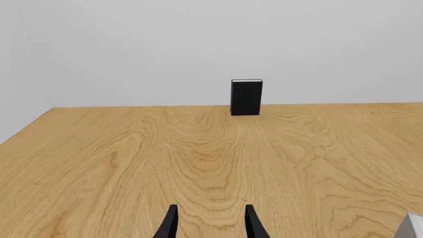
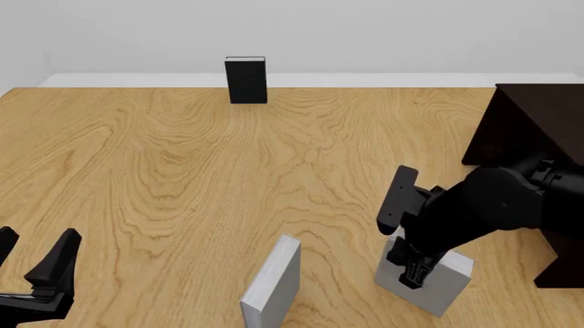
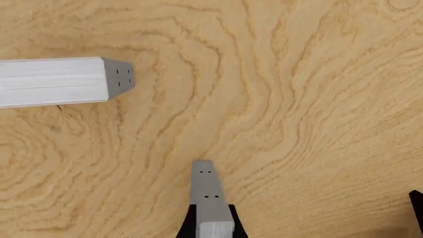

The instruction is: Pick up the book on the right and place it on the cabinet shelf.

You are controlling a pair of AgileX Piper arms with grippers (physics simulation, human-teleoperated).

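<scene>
Right now the right arm's black gripper is bent down over the thick, light grey hardcover book with white page edges, which stands upright on the wood-grain table near the front edge, on the right side. From the right wrist view the fingers sit close on either side of the book's narrow grey edge, pinching it between them; the cover there shows only a few tiny dark dots, no title or lettering.

Just to its left, apart from it, stands the taller, slimmer grey book, also upright and a little turned, its white pages facing the arms. The same book shows in the right wrist view with plain pages and a blank grey end bearing four small dots.

The large, very dark brown wooden cabinet stands at the right edge of the table, behind the right arm, well apart from the held book; its shelf cannot be made out from here.

Far back, by the white wall, a black book stands upright alone, its face unmarked.

The left gripper hovers low at the front left corner, its fingers parted with nothing between them.

No brand, label or readable writing appears anywhere.
</scene>
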